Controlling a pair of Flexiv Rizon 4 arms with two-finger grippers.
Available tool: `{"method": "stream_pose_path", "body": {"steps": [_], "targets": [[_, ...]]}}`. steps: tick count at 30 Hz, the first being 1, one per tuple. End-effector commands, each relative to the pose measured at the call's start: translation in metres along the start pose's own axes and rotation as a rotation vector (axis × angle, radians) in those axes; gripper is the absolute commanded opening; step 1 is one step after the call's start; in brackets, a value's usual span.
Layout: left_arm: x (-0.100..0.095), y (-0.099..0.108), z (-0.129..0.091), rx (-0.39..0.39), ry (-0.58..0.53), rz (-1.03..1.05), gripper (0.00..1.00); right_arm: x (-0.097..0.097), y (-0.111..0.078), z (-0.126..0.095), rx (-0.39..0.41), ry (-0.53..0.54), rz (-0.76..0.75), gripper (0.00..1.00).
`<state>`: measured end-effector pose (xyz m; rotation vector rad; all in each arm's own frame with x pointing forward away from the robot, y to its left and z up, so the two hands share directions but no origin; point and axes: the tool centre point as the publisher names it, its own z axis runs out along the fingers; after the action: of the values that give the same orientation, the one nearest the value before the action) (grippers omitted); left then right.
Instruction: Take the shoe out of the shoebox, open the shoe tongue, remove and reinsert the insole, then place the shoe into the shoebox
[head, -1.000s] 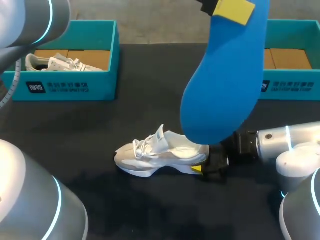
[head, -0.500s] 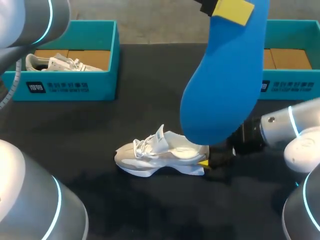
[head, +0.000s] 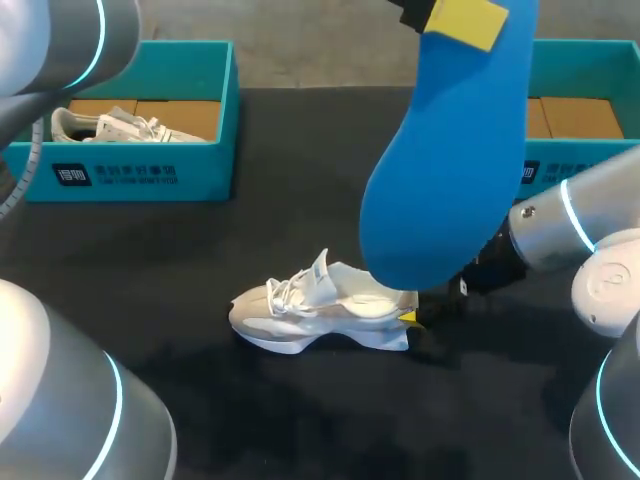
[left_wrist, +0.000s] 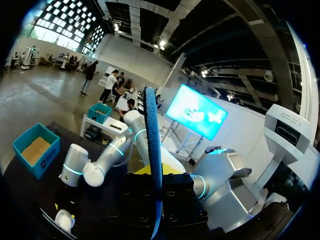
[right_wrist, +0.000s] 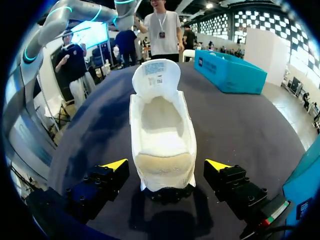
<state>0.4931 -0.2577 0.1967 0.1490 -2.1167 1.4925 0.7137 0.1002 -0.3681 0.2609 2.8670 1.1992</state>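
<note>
The shoe (head: 320, 305) sits unboxed, tongue up; its insole (head: 450, 160) is clenched in my left gripper (left_wrist: 156, 172), above the shoe. My right gripper (right_wrist: 167, 167) straddles the shoe's heel, released. I judge reinserting and reboxing remain.

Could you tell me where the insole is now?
The insole hangs from the left gripper, right of centre in the head view, its lower end covering the shoe's heel.

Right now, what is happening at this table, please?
The left gripper holds the blue insole up in the air. The white shoe stands on the black table with its tongue pulled up. The right gripper is open, one finger at each side of the heel, not touching it. The insole is not yet back inside.
</note>
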Motion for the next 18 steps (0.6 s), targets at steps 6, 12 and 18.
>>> {"method": "stream_pose_path", "body": {"steps": [6,12,18], "targets": [[-0.0003,0.0007,0.0006,0.000,-0.001,-0.001,0.00,-0.0001,0.0118,-0.0034,0.380,-0.020,0.005,1.00],[-0.0003,0.0007,0.0006,0.000,-0.001,-0.001,0.00,-0.0002,0.0150,-0.0015,0.418,-0.025,0.005,1.00],[-0.0068,0.0081,0.0009,0.014,-0.003,0.007,0.00,-0.0017,0.0180,0.0004,0.464,-0.027,0.005,1.00]]}}
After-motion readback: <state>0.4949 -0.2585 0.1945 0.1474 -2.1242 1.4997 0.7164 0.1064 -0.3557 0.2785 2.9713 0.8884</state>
